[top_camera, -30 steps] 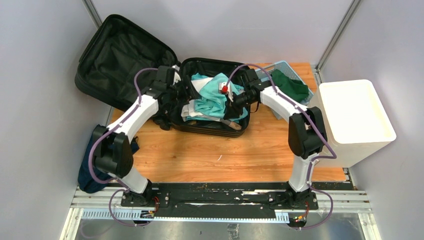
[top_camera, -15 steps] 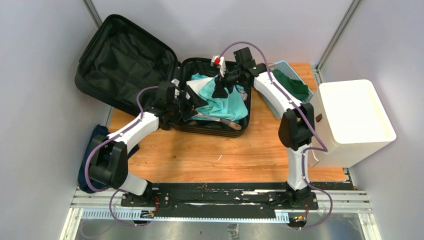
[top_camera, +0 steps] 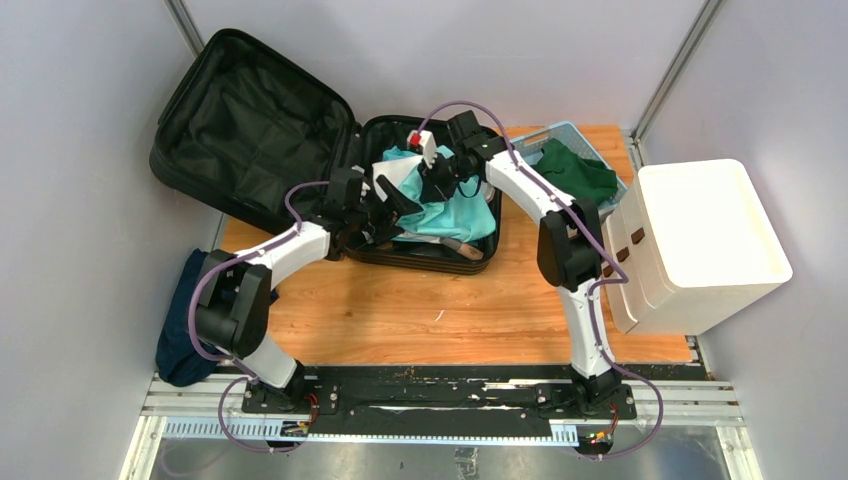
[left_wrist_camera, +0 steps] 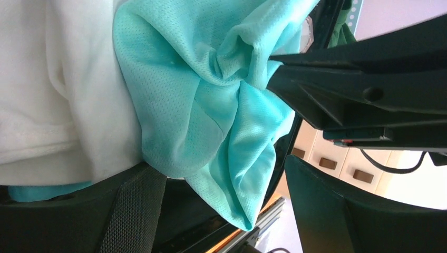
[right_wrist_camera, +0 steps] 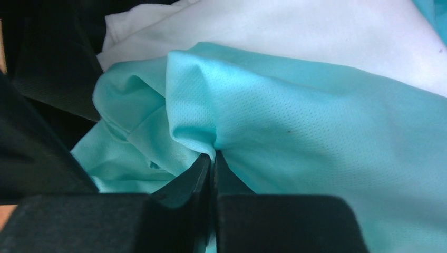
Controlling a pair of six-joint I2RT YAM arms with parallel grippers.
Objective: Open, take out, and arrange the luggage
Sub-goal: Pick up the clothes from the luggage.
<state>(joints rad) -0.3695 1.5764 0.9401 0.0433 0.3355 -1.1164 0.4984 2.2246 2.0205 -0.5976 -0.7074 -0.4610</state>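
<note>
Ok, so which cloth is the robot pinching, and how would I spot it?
Find the big black luggage lying open at the back of the table. In its flat half, the right gripper is shut on the turquoise cloth. Its bright colour and tiny mesh holes set it apart from the white cloth beside it.

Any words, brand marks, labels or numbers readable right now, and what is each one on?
None can be read in any view.
No brand mark or tag shows on the luggage.
The teal garment and white garment are plain fabric, with no print or label showing.
The white drawer unit is blank.
The red-and-white part at the right wrist is too small to tell.
</note>
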